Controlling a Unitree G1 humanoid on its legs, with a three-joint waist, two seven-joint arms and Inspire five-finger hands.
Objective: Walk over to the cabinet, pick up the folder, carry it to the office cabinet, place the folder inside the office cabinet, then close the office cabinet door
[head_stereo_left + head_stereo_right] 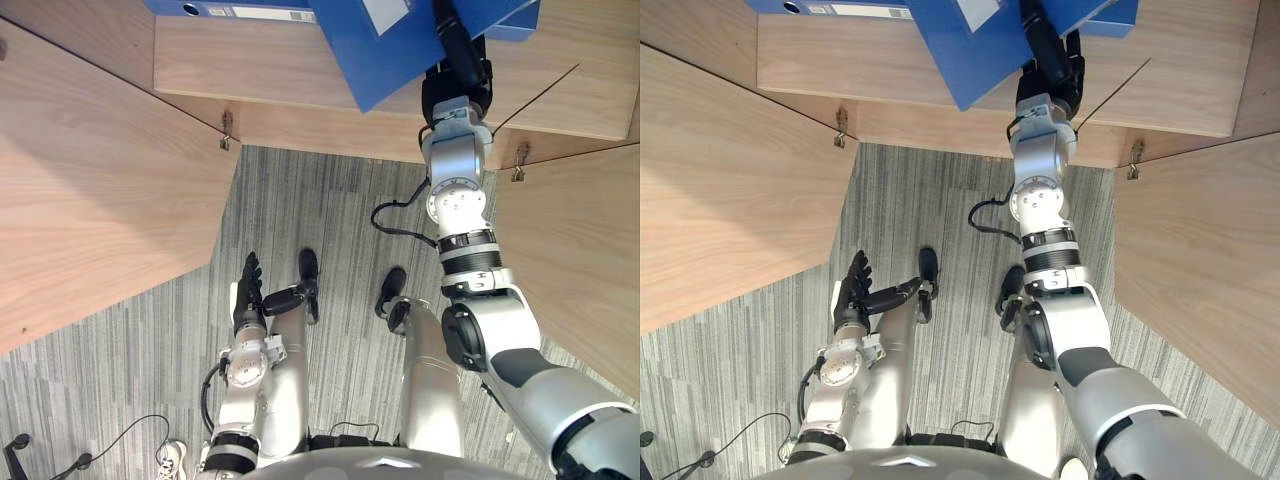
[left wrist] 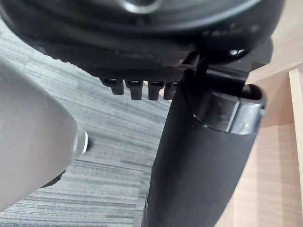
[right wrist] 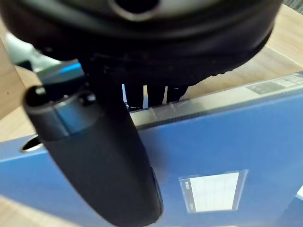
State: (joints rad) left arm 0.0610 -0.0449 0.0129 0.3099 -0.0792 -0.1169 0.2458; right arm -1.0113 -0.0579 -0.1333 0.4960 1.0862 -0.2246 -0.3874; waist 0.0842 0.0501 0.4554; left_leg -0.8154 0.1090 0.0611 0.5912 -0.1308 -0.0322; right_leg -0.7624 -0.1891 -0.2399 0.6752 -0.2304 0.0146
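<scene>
Right hand point(image 1: 458, 88): opening around blue folder point(image 1: 385, 60). Thumb point(image 3: 104, 161) lies flat across folder face; fingers point(image 3: 143, 94) curl over its far edge, on opposite side.

Blue folder: tilted, above cabinet shelf point(image 1: 280, 75), between open left door point(image 1: 100, 180) and open right door point(image 1: 580, 260). Contact with shelf: cannot tell. Face carries clear label pocket with white card.

Second folder point(image 1: 230, 10): blue, lies flat further in on cabinet shelf.

Left hand point(image 1: 247, 300): low, in front of cabinet, over grey carpet point(image 1: 300, 200). Fingers straight, thumb spread, empty.
</scene>
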